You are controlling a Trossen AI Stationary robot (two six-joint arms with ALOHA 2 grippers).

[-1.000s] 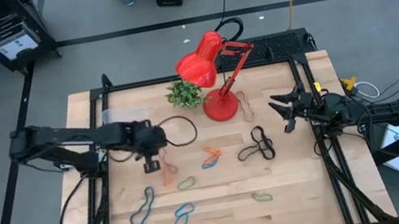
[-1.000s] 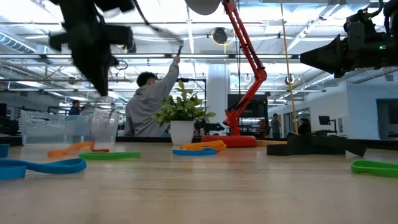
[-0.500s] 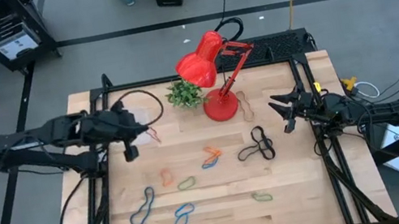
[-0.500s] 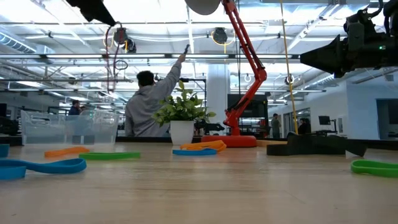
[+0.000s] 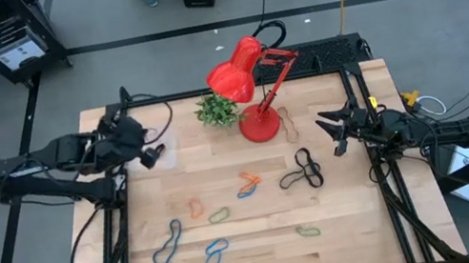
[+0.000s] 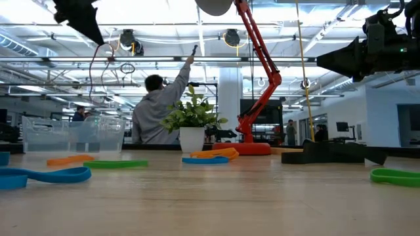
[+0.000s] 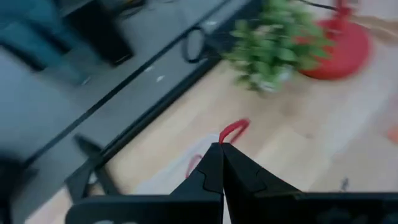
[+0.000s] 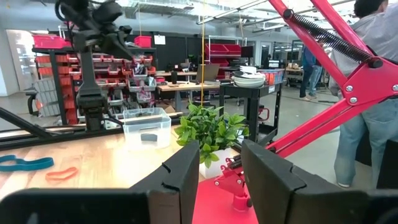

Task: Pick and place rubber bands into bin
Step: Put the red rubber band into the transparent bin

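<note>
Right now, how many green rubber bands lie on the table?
2. One green band lies mid-table beside an orange band; the second green band lies toward the right arm's side. More may be hidden.

My left gripper (image 5: 150,154) up over the bin (image 5: 147,137) at bench (image 5: 350,237) back-left corner. Right gripper (image 5: 331,131) near the right edge. Potted plant (image 5: 216,109) just left of desk lamp (image 5: 253,99) at back centre. Rubber bands (image 5: 228,205) spread across the middle and front.
</note>
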